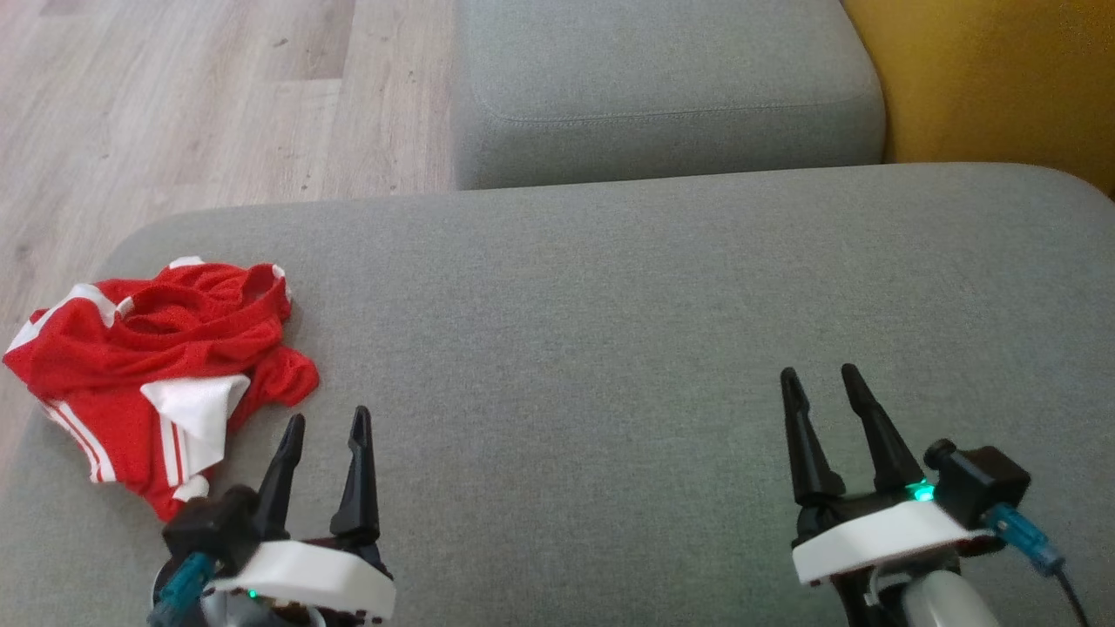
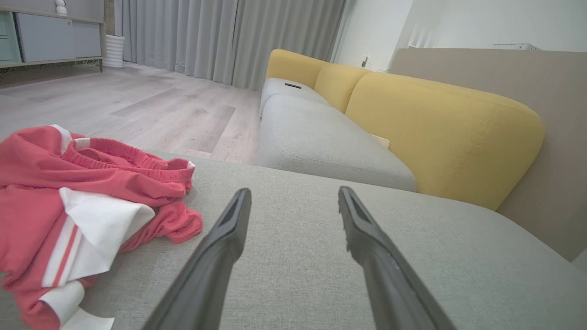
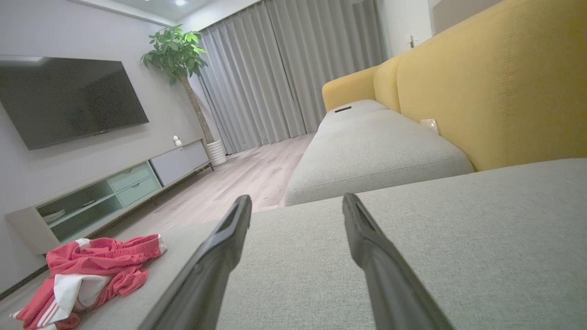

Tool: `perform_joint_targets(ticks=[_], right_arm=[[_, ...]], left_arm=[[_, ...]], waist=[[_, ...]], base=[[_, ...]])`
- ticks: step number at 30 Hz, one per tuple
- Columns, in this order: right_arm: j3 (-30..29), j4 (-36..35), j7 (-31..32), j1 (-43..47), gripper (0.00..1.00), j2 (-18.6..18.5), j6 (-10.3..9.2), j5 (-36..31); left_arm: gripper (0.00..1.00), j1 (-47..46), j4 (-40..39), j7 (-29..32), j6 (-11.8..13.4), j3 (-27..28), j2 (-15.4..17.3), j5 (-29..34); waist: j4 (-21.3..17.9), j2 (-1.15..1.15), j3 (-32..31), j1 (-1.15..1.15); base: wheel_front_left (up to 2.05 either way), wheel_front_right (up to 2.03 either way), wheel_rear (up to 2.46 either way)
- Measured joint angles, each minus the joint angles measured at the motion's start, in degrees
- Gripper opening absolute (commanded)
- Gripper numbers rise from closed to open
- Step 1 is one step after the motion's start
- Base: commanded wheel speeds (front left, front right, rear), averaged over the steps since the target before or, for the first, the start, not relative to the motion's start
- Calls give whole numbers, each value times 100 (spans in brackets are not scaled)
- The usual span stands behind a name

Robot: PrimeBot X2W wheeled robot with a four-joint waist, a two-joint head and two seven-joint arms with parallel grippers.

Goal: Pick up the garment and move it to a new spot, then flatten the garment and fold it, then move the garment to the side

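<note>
Crumpled red shorts [image 1: 165, 366] with white stripes lie at the left edge of the grey sofa cushion [image 1: 610, 331], just beside the left end effector [image 1: 329, 414], whose fingers stand apart and empty. The right end effector [image 1: 819, 371], likewise apart and empty, is well away toward the cushion's right side. Beyond lie a second grey cushion [image 1: 662, 87], a yellow backrest [image 1: 984, 78] and wooden floor [image 1: 174, 104]. The left end effector's housing covers the shorts' near hem.

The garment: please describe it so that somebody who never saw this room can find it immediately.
Start at the wide grey cushion in front of the robot. At its left end, beside the wooden floor, lies the garment in a crumpled heap. It alone is red, with white stripes.
</note>
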Motion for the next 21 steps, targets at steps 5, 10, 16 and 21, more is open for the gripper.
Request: perform_joint_targets(ticks=[5,10,16,21], right_arm=[[92,16,-82,5,100,0,0,-360],[189,16,-167,80,100,-1,0,-727],[290,19,-271,118,100,-2,0,-1168],[341,13,-343,118,100,-4,0,-1551]], left_arm=[[100,49,-31,-60,9,100,-57,299],[100,61,-86,-162,-9,157,-112,579],[100,174,-183,-253,-60,160,-125,967],[100,256,-222,-326,-103,125,-127,1363]], waist=[[10,0,-22,0],[14,0,-58,0],[10,0,-120,0],[-7,0,-168,0]], base=[[0,0,0],[0,0,0],[0,0,0],[0,0,0]])
